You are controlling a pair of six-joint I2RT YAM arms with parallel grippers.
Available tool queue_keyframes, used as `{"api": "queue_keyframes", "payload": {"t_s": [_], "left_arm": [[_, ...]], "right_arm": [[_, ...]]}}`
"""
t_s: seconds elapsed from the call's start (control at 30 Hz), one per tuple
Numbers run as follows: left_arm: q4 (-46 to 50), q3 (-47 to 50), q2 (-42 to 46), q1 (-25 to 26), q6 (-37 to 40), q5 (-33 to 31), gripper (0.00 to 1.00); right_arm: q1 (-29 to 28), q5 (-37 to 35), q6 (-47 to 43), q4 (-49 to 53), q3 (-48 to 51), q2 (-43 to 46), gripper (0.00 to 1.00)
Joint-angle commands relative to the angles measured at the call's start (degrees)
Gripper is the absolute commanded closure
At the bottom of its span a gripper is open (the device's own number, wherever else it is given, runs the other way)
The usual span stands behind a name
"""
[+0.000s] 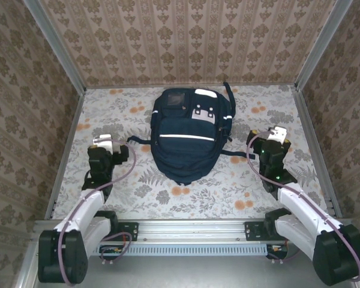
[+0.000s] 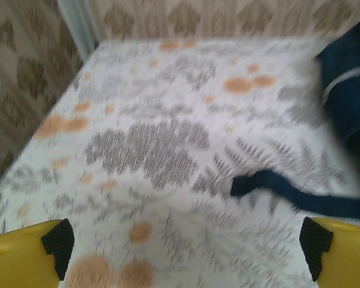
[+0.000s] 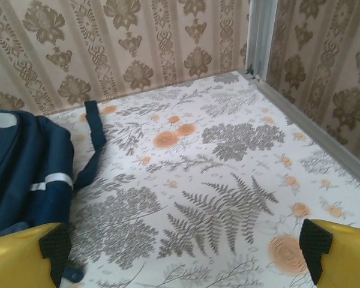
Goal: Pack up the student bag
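A table patterned with grey ferns and orange blooms on white is filling the floor of the booth. Brown damask wallpaper is lining the three walls around it (grey metal posts are running down the two far corners).

One bag is lying flat at the middle of the table, a little toward the far wall, with its front pocket facing up. One loose strap is trailing from its left side across the table.

Two arms are flanking the bag, one on each side, both apart from it. The left gripper is standing wide open and holding nothing, hovering near the strap. The right gripper is likewise gaping fully and holding nothing, with the bag lying to its left.
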State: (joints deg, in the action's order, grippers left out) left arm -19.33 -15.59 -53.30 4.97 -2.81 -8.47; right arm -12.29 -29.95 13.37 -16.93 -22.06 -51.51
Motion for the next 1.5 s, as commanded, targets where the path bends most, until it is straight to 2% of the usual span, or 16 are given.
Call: {"api": "queue_keyframes", "payload": {"t_s": [0.0,0.07,0.2,0.33,0.47,0.5,0.57,0.67,0.77,0.83,0.87,1.07,1.23,1.33,1.4,1.47], "left_arm": [[-3.45,-0.82,-5.12,-0.62,-0.89,-0.09,0.0],[-4.52,-1.74,-7.98,-0.91,-0.67,-1.25,0.0],[-16.33,-0.19,-12.66,-1.67,-0.06,-1.99,0.0],[-34.84,3.26,-19.76,-2.87,4.53,2.06,0.0],[-55.54,7.23,-32.48,-2.8,6.99,7.57,0.0],[-56.56,7.46,-33.83,-2.23,7.57,7.66,0.0],[-55.09,6.5,-33.17,-1.76,8.53,7.86,0.0],[-51.58,6.6,-29.28,-1.95,5.69,0.37,0.0],[-37.34,3.82,-21.25,-4.69,2.78,1.48,0.0],[-21.82,-0.05,-14.81,-7.3,2.24,4.49,0.0],[-19.89,-0.68,-13.7,-8.5,2.96,6.52,0.0],[-24.65,1.87,-14.98,-11.29,-0.85,12.9,0.0],[-41.42,1.72,-28.63,-9.86,1.82,17.19,0.0],[-55.13,3.78,-37.45,-8.23,4.83,18.66,0.0],[-41.98,-0.37,-33.98,-5.54,8.22,18.5,0.0],[-36.95,-3.6,-34.57,-3.57,9.58,15.75,0.0]], "right_arm": [[0.02,10.67,-9.75,-10.21,3.91,1.48,0.0],[-0.06,13.59,-14.16,-16.65,7.05,1.12,0.0],[0.82,8.79,-12.9,-15.73,7.25,-0.7,0.0],[1.94,8.75,-15.07,-18.75,8.66,-4.79,0.0],[2.47,7.5,-14.3,-32.19,12.87,-11.78,0.0],[2.5,9.51,-15.7,-33.69,13.25,-12.51,0.0],[2.83,11.56,-17.8,-35.06,13.35,-13.55,0.0],[3.74,13.16,-18.42,-34.85,12.29,-15.21,0.0],[4.27,13.94,-18.64,-35.6,11.87,-16.26,0.0],[4.86,14.59,-18.12,-35.6,12.04,-16.08,0.0],[5.2,14.98,-17.68,-35.24,11.92,-15.92,0.0],[7.47,17.49,-14.96,-35.6,10.95,-16.95,0.0],[13.62,18.46,-7.02,-40.6,11.91,-19.85,0.0],[14.89,21.03,-5.37,-50.55,13.83,-26.45,0.0],[14.67,24.12,-6.38,-60.92,14.75,-35.76,0.0],[13.38,26.04,-8.62,-58.54,11.94,-37.53,0.0]]}}
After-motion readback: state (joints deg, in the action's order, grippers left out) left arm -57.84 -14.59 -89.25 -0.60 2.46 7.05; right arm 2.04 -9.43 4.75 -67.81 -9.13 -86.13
